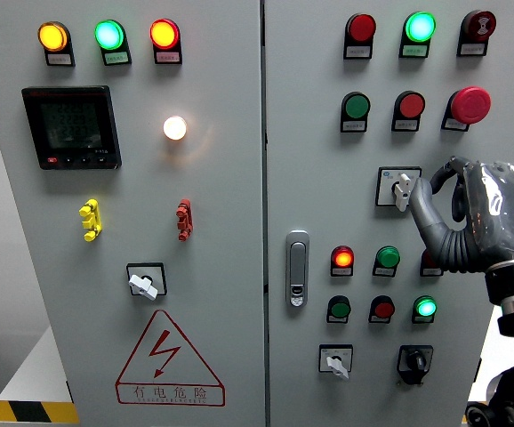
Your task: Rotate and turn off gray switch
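A gray rotary switch (400, 189) with a pale knob sits on a square white plate in the middle of the right cabinet door (328, 178). My right hand (410, 192) comes in from the right edge, clad in a clear glove over gray fingers (430, 218). The fingers curl in and close on the right side of the knob, which stands roughly upright. The left arm does not show.
Two similar gray switches sit at the lower left door (143, 283) and lower right door (335, 362), beside a black knob (414, 360). Lit and unlit push buttons surround the hand, with a red mushroom button (469, 105) just above it. A door handle (298, 267) is at centre.
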### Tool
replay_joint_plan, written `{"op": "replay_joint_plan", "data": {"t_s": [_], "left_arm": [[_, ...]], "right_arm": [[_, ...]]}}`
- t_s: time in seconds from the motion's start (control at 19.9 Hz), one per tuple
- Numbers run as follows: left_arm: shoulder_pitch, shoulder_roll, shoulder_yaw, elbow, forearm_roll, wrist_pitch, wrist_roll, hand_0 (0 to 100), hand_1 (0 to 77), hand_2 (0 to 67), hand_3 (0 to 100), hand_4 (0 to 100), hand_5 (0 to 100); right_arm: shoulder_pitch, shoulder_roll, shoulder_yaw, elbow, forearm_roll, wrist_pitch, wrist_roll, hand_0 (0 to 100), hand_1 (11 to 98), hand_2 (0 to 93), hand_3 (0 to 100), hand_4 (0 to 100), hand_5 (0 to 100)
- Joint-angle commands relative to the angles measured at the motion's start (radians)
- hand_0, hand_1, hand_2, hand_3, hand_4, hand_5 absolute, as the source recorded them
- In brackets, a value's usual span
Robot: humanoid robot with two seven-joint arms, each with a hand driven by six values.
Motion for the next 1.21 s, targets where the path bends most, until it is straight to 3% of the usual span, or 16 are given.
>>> {"op": "replay_joint_plan", "data": {"t_s": [0.0, 0.05, 0.25, 0.4, 0.55, 0.7, 0.91, 1.16], "left_arm": [[0.001, 0.0, 0.0, 0.0, 0.0, 0.0, 0.0, 84, 0.0, 13.4, 19, 8, 11], [0.0, 0.0, 0.0, 0.0, 0.0, 0.0, 0.0, 84, 0.0, 13.4, 19, 8, 11], [0.0, 0.0, 0.0, 0.0, 0.0, 0.0, 0.0, 84, 0.0, 13.4, 19, 8, 11], [0.0, 0.0, 0.0, 0.0, 0.0, 0.0, 0.0, 84, 0.0, 13.4, 19, 8, 11], [0.001, 0.0, 0.0, 0.0, -0.001, 0.0, 0.0, 85, 0.0, 13.4, 19, 8, 11], [0.0, 0.0, 0.0, 0.0, 0.0, 0.0, 0.0, 85, 0.0, 13.4, 19, 8, 11], [0.0, 0.0, 0.0, 0.0, 0.0, 0.0, 0.0, 85, 0.0, 13.4, 19, 8, 11], [0.0, 0.0, 0.0, 0.0, 0.0, 0.0, 0.0, 85, 0.0, 13.4, 19, 8, 11]], "right_arm": [[-0.034, -0.0001, 0.008, 0.046, 0.001, 0.004, 0.038, 0, 30.4, 51.9, 82, 71, 100], [-0.058, -0.0001, 0.017, 0.071, -0.001, 0.004, 0.067, 0, 31.7, 48.2, 75, 67, 100], [-0.107, -0.0016, 0.051, 0.126, 0.001, 0.007, 0.122, 0, 33.0, 37.3, 51, 38, 65], [-0.127, -0.0016, 0.065, 0.164, -0.001, 0.01, 0.164, 0, 34.2, 27.7, 38, 28, 52], [-0.137, -0.0016, 0.074, 0.195, 0.001, 0.041, 0.17, 0, 35.0, 18.9, 28, 19, 45], [-0.167, -0.0016, 0.086, 0.249, 0.001, 0.064, 0.201, 0, 35.2, 13.7, 22, 13, 38], [-0.232, -0.0016, 0.103, 0.313, 0.001, 0.07, 0.248, 0, 35.0, 10.3, 16, 11, 30], [-0.249, -0.0016, 0.155, 0.356, -0.006, 0.073, 0.326, 0, 35.2, 9.8, 13, 10, 26]]}}
